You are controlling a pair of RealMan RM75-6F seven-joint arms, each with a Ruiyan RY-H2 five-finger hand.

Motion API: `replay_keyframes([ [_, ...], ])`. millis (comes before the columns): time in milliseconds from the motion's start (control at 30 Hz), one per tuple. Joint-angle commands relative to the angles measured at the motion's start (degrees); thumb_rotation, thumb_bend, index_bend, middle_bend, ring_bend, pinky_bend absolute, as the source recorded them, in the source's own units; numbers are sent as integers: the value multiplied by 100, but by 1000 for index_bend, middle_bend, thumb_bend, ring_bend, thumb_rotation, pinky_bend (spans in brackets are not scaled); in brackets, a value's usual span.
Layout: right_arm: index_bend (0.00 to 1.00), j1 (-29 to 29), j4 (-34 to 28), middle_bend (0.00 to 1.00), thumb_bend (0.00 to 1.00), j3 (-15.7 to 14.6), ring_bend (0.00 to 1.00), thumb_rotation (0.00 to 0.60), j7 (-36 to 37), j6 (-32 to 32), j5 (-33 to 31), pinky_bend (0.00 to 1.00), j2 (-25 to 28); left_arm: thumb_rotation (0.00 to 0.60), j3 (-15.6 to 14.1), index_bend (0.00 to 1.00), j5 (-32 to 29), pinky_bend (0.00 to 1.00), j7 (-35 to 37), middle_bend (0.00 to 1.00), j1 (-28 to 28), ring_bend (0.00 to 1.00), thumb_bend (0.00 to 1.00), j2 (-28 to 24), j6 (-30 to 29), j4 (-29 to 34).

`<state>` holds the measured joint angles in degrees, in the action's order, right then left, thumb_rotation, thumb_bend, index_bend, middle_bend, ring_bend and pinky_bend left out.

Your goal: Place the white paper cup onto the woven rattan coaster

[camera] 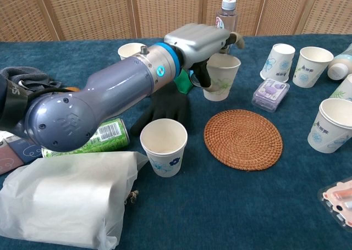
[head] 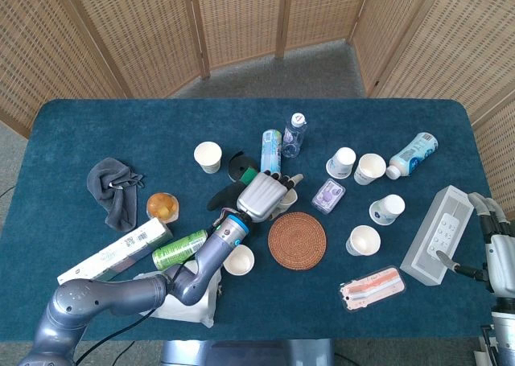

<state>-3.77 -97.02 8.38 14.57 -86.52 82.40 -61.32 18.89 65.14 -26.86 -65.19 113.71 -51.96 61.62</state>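
1. The left hand (camera: 201, 41) is gripping the paper cup (camera: 221, 77) – fingers over the rim, thumb against the wall – and holding it upright, lifted clear of the table.
2. The coaster (camera: 243, 139) is lying just ahead of the cup and toward the robot's right – a short carry that way, then down.
3. The right hand (head: 492, 257) is sitting well apart at the table's edge; whether its fingers are spread I cannot tell.

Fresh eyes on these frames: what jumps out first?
The big grey left arm reaching over the table centre, its left hand holding a white paper cup in the air. Just in front sits the round woven rattan coaster, bare, with more paper cups scattered on the blue tablecloth.
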Motion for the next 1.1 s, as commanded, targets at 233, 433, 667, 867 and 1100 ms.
replay_keyframes([
  [233, 0, 9, -12, 0, 148, -3, 0, 600, -1, -22, 14, 172, -3, 600, -43, 147, -69, 462, -186, 431, 21, 367, 313, -281, 33, 837],
  [433, 0, 6, -12, 0, 147, -1, 0, 600, -27, -17, 4, 172, -8, 600, -167, 144, -42, 461, -320, 431, -10, 367, 313, -323, 75, 1221],
  [667, 0, 8, -10, 0, 148, 1, 0, 600, -17, -30, 14, 171, -12, 600, -278, 141, -113, 458, -548, 430, -90, 366, 313, -225, 147, 1292],
  [867, 0, 11, -4, 0, 148, -6, 0, 600, -5, -25, 18, 172, -7, 600, -364, 133, -262, 456, -739, 431, -111, 366, 313, -193, 215, 1307],
  [1100, 0, 10, -16, 0, 146, -6, 0, 600, -21, -13, 4, 172, -3, 600, -416, 127, -398, 455, -927, 431, -172, 366, 314, -116, 278, 1201],
])
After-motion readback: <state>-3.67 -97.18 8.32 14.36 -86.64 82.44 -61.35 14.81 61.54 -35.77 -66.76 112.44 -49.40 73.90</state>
